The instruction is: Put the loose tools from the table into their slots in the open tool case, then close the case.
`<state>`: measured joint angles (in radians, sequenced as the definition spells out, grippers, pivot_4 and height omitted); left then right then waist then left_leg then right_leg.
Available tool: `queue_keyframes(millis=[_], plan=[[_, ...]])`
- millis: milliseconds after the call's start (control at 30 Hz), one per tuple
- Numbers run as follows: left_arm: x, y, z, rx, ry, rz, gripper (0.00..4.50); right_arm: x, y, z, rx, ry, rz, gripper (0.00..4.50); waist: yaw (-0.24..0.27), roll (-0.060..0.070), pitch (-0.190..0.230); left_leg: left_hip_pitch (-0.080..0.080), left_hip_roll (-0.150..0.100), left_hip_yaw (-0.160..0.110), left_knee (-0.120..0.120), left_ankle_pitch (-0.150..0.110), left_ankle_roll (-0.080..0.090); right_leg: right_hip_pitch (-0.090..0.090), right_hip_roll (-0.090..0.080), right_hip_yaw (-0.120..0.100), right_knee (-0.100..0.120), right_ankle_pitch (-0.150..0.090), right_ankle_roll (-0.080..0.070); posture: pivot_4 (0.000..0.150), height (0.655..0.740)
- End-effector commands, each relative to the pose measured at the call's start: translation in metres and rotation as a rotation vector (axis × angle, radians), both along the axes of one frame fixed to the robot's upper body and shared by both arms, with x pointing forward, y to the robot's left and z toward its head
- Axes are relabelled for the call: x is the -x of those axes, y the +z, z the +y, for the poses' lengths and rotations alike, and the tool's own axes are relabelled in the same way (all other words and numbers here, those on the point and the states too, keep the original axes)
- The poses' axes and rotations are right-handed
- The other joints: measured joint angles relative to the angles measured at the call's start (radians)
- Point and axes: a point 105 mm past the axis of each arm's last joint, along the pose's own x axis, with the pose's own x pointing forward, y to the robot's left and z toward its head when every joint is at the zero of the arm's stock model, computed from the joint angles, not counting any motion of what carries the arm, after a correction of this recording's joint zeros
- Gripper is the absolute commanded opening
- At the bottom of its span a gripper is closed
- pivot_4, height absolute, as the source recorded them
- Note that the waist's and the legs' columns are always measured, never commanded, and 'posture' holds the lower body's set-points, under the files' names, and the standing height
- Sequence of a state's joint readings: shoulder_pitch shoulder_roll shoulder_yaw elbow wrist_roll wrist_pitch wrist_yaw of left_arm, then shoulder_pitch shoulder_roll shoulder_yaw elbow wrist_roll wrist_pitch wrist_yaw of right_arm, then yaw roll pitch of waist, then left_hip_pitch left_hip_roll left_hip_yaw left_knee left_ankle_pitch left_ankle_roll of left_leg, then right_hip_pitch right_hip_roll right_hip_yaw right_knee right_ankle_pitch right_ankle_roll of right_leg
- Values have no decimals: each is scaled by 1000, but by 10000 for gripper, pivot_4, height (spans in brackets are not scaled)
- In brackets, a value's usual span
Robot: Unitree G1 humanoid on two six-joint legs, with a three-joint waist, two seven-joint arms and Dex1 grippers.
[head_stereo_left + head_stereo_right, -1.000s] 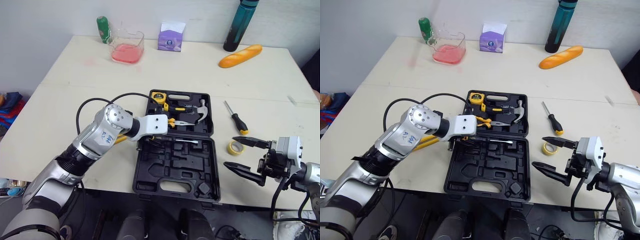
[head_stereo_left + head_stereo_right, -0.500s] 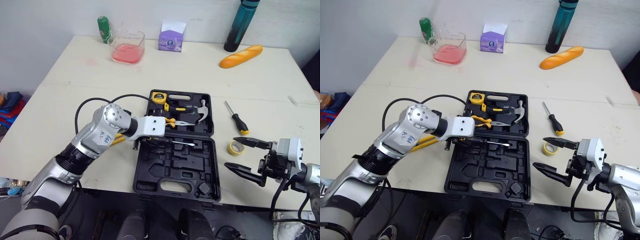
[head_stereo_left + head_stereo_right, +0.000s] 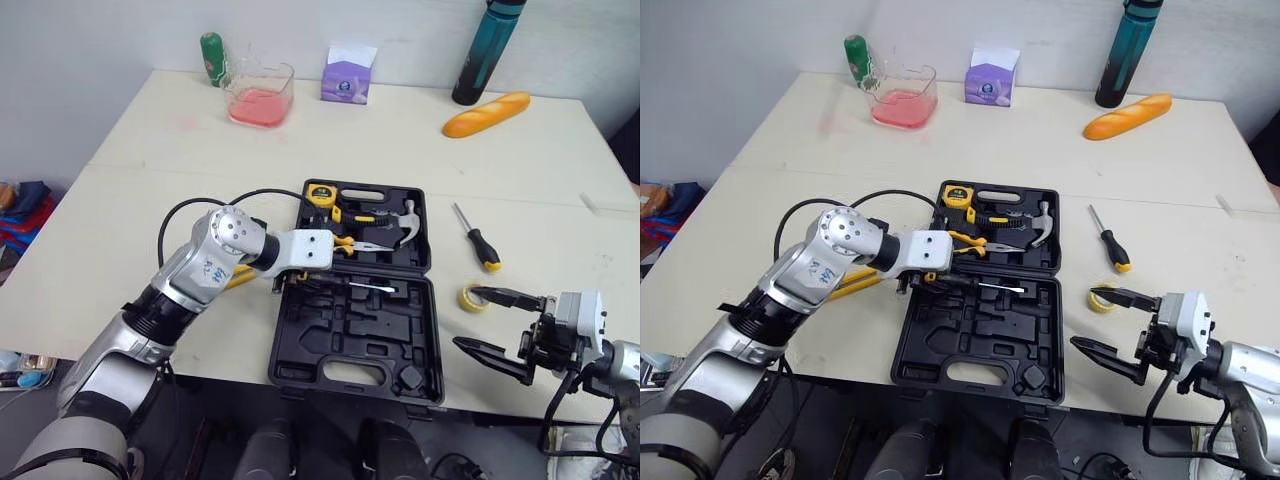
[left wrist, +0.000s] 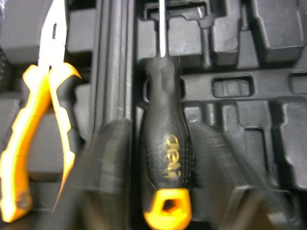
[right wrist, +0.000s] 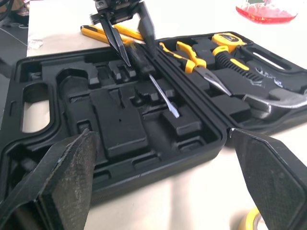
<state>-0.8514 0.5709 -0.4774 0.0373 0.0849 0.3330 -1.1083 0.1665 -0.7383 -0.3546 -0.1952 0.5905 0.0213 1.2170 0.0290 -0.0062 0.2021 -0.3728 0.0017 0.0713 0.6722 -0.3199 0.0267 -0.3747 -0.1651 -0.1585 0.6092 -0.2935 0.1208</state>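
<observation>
The black tool case [image 3: 350,345] lies open in the middle of the table. Its far half holds a tape measure [image 3: 319,193], yellow pliers [image 3: 350,243] and a hammer [image 3: 400,222]. My left gripper [image 3: 295,285] is opening around a black screwdriver with a yellow end [image 4: 165,143]. The tool lies over the far row of slots in the near half, shaft [image 3: 375,289] pointing right. A second screwdriver [image 3: 478,238] and a yellow tape roll [image 3: 470,297] lie right of the case. My right gripper [image 3: 464,317] stands open just in front of the roll.
A yellow-handled tool [image 3: 240,278] lies on the table under my left arm, left of the case. Along the back stand a green bottle [image 3: 211,58], a clear container with pink contents [image 3: 258,98], a purple box [image 3: 345,75], a teal bottle [image 3: 488,50] and a bread loaf [image 3: 485,113].
The right gripper has slid a little toward the table's front edge, still open. The left gripper and its screwdriver have barely moved over the case. The view has shifted slightly.
</observation>
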Motion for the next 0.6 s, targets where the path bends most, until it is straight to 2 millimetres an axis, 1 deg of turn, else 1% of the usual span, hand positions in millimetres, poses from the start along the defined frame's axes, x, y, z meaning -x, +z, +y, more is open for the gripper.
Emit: queue_keyframes(millis=[33, 133, 233, 367, 600], plan=[[2, 22, -3, 85, -63, -66, 38362, 2, 6, -1, 1, 2, -33, 45000, -1, 0, 0, 0, 0, 0, 0, 0, 0, 0, 0, 0, 0, 0, 0, 1500, 7400], [9, 29, -1, 141, -108, -41, 38362, 1, 6, -1, 1, 3, -33, 45000, -7, 0, 0, 0, 0, 0, 0, 0, 0, 0, 0, 0, 1, 0, 0, 1500, 7400], [11, 39, 6, 210, -77, 0, 38362, -1, 6, -3, 3, -1, -36, 45000, -5, 0, 0, 0, 1, 0, 1, 0, 0, 0, 0, 0, 1, 0, 0, 1500, 7400], [12, 36, 17, 235, -66, -21, 38362, -1, 7, -4, -1, -12, -38, 45000, -4, 0, 0, 0, 0, 0, 2, 0, 0, 0, 0, 0, 2, 0, 0, 1500, 7400], [16, 30, 24, 346, -22, -8, 38362, -4, 8, -10, -11, -49, -63, 45000, -4, 0, 0, 0, 0, 0, 2, 0, 0, 0, 0, 0, 1, 0, 0, 1500, 7400]])
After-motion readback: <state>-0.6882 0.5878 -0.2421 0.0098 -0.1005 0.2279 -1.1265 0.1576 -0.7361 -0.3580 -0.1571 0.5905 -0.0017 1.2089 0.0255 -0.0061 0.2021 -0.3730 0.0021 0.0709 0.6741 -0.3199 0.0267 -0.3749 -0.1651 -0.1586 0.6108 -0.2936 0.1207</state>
